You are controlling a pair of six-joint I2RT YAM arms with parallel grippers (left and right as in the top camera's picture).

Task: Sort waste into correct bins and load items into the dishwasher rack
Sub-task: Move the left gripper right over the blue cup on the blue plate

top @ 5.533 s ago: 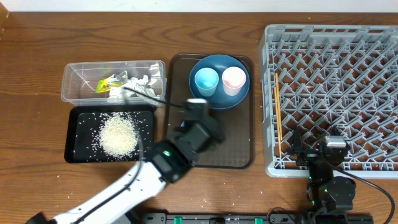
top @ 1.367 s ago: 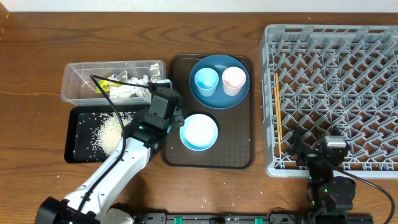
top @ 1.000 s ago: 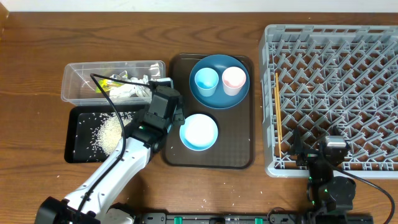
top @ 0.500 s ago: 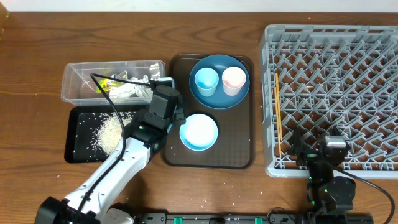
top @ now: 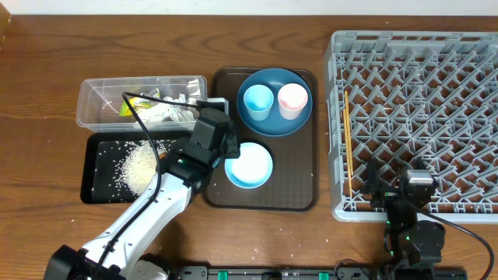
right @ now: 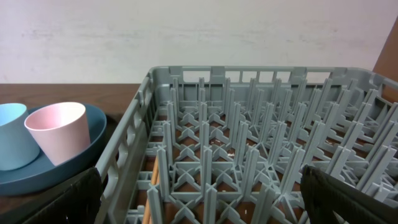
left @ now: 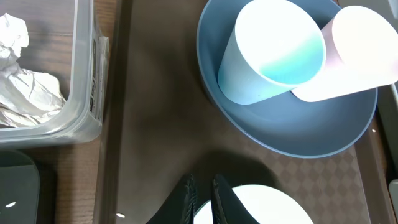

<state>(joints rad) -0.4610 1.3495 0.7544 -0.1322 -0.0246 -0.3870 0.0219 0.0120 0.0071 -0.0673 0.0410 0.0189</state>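
The light-blue bowl (top: 250,165) sits upright on the brown serving tray (top: 289,190). My left gripper (top: 226,148) is at its left rim; in the left wrist view the gripper (left: 203,182) has its fingers almost together with the bowl's (left: 255,205) rim between them. Behind it the dark-blue plate (top: 272,126) carries the light-blue cup (top: 258,100) and the pinkish cup (top: 292,99). Crumpled tissue (top: 167,113) and a yellow-green wrapper (top: 140,102) lie in the clear tub (top: 99,92). Rice (top: 140,165) lies in the black tray (top: 97,191). My right gripper (right: 205,199) stands open over the near edge of the grey rack (top: 420,101).
A thin wooden stick (top: 348,140) lies along the rack's left side. A few rice grains are scattered on the table near the front edge (top: 261,250). The black tray sits just left of the brown tray, and the rack stands just right of the brown tray.
My left wrist has shifted slightly right towards the bowl over the last second. The bowl has stayed in place on the brown tray. The right arm has not moved.
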